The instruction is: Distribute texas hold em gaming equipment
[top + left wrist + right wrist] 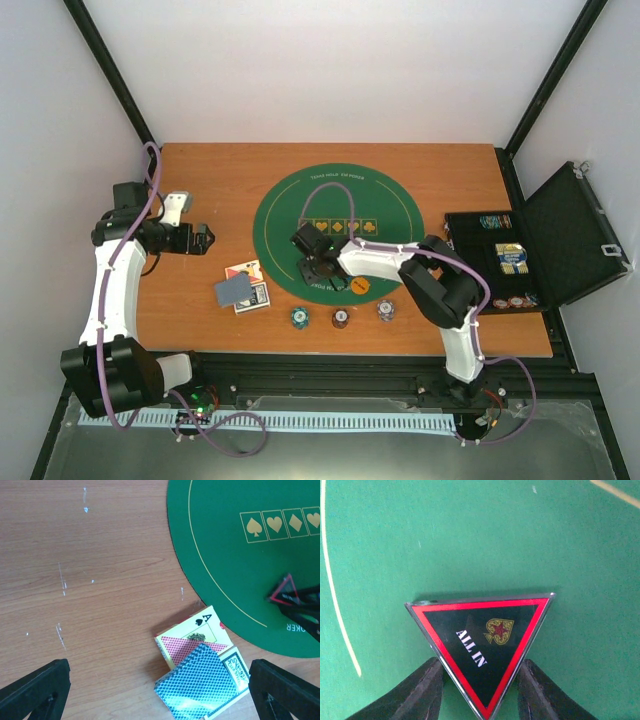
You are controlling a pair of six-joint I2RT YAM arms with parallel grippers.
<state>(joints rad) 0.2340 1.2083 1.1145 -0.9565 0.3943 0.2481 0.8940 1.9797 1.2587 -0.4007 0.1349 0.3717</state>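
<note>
Grip: black-red triangular marker (482, 640) was pinched at its lower corner by my right jaws, over the green mat's (470, 530) near-left part | left jaws hung spread above the cards (200, 680) | risk: the narrow corner hold could let the marker pivot or slip.

Clear green mat (470, 530) lies ahead of the right gripper (312, 262), its jaws filled by the triangular marker (482, 645). Bare bench (75, 580) lies ahead of the left gripper (207, 240); a card pile (200, 685) lies near, below its wide-open jaws.
</note>
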